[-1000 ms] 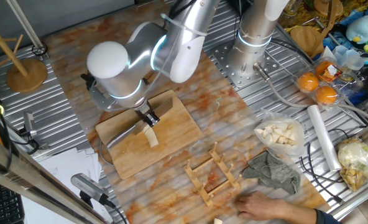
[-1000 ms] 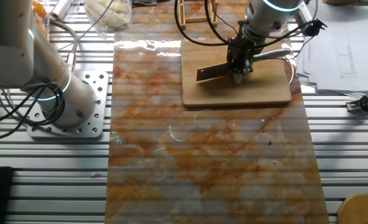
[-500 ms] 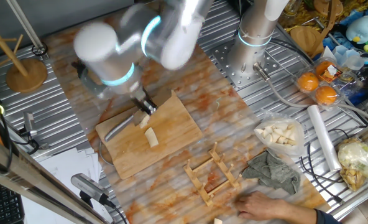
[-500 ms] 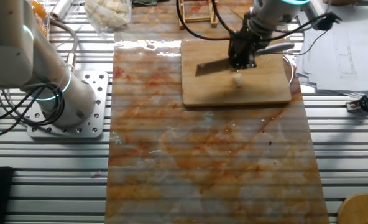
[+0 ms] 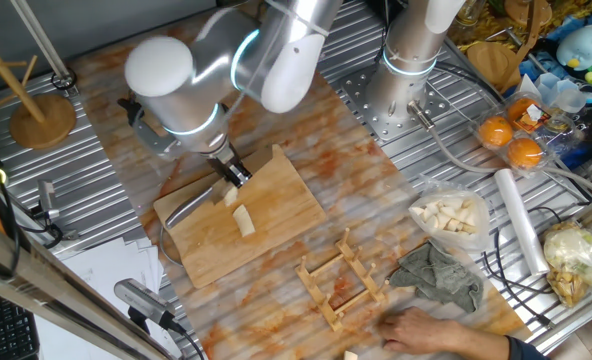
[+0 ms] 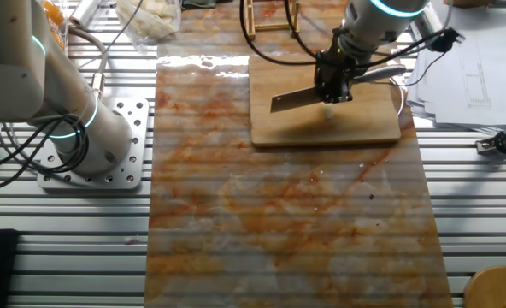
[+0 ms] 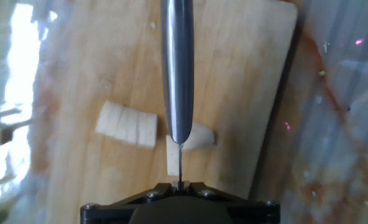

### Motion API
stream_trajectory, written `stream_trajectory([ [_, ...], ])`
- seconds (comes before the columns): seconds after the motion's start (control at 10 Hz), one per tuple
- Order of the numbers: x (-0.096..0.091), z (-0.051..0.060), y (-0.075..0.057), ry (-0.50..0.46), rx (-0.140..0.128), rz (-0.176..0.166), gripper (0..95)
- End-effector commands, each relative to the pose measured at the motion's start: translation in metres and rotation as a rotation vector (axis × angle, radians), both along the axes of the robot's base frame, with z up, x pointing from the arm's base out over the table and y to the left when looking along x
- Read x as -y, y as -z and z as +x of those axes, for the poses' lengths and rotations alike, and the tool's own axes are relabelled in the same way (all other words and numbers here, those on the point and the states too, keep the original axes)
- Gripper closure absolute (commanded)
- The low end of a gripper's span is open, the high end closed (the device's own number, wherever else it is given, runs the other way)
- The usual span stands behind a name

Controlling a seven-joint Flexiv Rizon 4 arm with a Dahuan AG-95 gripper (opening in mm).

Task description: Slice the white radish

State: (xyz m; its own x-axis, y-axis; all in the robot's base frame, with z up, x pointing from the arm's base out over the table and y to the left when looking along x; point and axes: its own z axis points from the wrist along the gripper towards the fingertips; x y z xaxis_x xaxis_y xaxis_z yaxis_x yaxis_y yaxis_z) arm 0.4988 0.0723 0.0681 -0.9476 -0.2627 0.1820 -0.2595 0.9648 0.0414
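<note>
The white radish [image 7: 127, 124] lies on the wooden cutting board [image 7: 246, 74] as a cream chunk with cut lines, a rounded end piece [image 7: 199, 135] and a thin slice [image 7: 171, 163] beside it. My gripper [image 7: 181, 185] is shut on a knife [image 7: 176, 68], whose blade I see edge-on, held between the chunk and the end piece. In one fixed view the gripper [image 5: 234, 175] is just behind the radish [image 5: 242, 220], with the knife handle [image 5: 181, 210] pointing left. In the other fixed view the blade [image 6: 296, 100] sticks out left of the gripper [image 6: 334, 85].
A small wooden rack [image 5: 341, 280] stands near the board. A clear bag of pale cut pieces [image 5: 451, 215], a grey cloth [image 5: 438, 275], a roll [image 5: 521, 230] and a person's hand [image 5: 426, 330] are at the right. The second arm's base [image 5: 406, 90] is behind.
The knife rose off the radish and moved slightly toward the board's back edge, then came down a little again. The radish pieces have stayed in place.
</note>
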Motion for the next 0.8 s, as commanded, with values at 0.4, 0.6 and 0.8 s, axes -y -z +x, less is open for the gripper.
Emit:
stream_trajectory([
  [0.4,0.001,0.000,0.016,0.003,0.022,-0.005,95.0],
  [0.6,0.001,0.002,0.022,0.012,0.024,-0.003,95.0],
  [0.8,-0.001,0.003,0.036,0.019,0.031,0.006,95.0],
])
